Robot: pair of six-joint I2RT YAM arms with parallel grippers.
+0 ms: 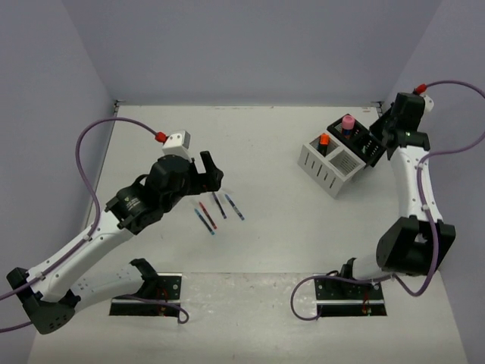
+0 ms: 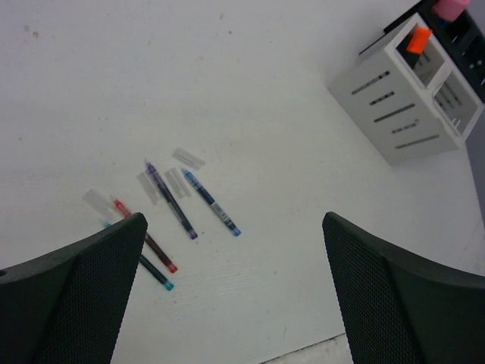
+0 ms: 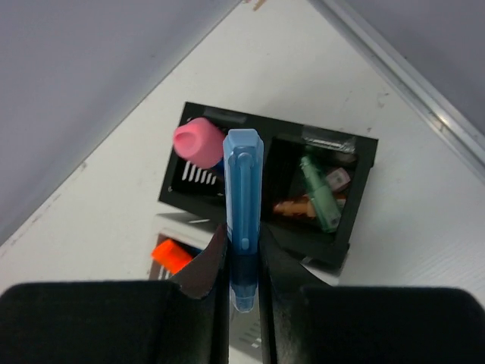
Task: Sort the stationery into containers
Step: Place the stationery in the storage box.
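Note:
Several thin pens (image 1: 218, 209) lie side by side on the table, a blue one (image 2: 212, 202), a dark purple-tipped one (image 2: 170, 199), a red one (image 2: 148, 239) and a teal-tipped one (image 2: 155, 271). My left gripper (image 1: 210, 170) is open and empty high above the table. My right gripper (image 3: 244, 254) is shut on a chunky blue highlighter (image 3: 242, 189) and holds it above the black box (image 3: 364, 189). That box holds the pink cylinder (image 3: 197, 140) and green and orange highlighters (image 3: 318, 193). The white box (image 1: 327, 168) holds an orange highlighter (image 1: 323, 140).
The two boxes stand together at the back right, the black one (image 1: 371, 148) behind the white one (image 2: 394, 114). Grey walls close the table on the left, back and right. Both arm bases sit at the near edge.

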